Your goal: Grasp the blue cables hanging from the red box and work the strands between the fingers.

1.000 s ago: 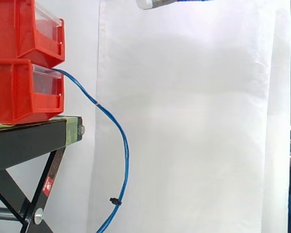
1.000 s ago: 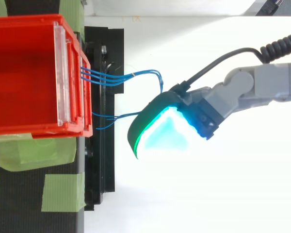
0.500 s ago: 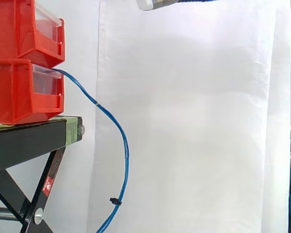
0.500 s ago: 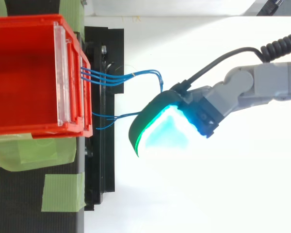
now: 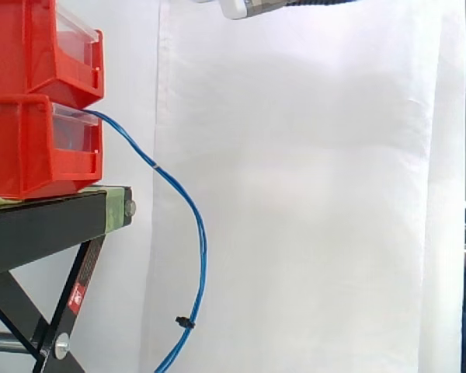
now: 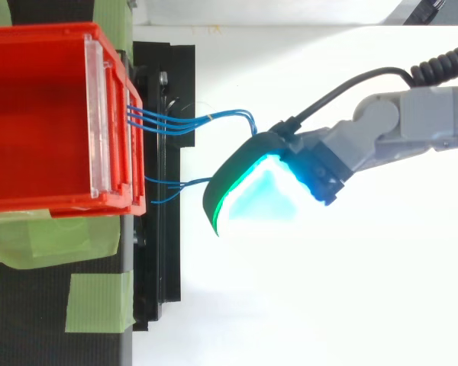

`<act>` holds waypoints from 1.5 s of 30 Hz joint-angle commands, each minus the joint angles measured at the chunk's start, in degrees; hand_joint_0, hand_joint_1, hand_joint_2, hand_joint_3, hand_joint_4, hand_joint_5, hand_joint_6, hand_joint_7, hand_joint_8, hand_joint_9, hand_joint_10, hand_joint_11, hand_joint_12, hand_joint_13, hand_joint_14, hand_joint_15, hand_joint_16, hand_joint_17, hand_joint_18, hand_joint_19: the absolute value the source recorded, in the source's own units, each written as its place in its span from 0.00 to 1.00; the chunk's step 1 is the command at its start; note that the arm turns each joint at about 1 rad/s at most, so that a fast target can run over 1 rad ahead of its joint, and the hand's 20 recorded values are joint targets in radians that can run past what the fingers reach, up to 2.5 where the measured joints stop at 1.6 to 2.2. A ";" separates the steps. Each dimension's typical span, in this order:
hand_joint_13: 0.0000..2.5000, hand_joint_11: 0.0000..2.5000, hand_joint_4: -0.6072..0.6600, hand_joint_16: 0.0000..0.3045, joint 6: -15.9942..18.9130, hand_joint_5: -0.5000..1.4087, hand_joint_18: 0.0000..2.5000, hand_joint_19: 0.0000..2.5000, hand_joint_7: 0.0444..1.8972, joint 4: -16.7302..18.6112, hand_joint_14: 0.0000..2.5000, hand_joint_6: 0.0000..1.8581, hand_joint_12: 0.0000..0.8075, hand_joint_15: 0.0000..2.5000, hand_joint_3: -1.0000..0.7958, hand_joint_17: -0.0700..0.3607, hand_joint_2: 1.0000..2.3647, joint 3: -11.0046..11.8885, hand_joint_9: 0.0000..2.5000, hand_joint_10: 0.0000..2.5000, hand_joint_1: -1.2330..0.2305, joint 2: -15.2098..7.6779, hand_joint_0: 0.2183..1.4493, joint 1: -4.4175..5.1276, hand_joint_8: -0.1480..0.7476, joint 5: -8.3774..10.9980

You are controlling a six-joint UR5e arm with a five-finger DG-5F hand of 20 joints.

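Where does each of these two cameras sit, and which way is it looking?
Side view: beside the work at bin height, looking level across the red bins, black stand and hanging blue cables; a tip of the hand pokes in at the top edge.
Top view: overhead, looking down on the bins and cables; the glowing hand and arm come in from the right.
Shared: bins, cables, hand.
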 commanded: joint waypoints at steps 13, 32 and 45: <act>0.00 0.02 0.62 0.24 -0.44 0.08 0.00 0.07 0.35 -2.38 0.00 0.00 0.49 0.07 0.00 0.54 0.00 -0.03 0.00 0.00 0.69 0.00 0.34 -0.03 0.51 3.46; 0.00 0.02 0.62 0.23 -2.02 0.08 0.00 0.08 0.35 -3.08 0.00 0.00 0.49 0.08 0.00 0.54 0.00 -4.77 0.00 0.00 0.69 0.00 0.35 -0.12 0.51 9.17; 0.00 0.02 0.62 0.23 -3.51 0.08 0.00 0.08 0.35 -1.76 0.00 0.00 0.49 0.07 0.00 0.53 0.00 -9.78 0.00 0.00 0.69 0.00 0.35 0.41 0.51 15.94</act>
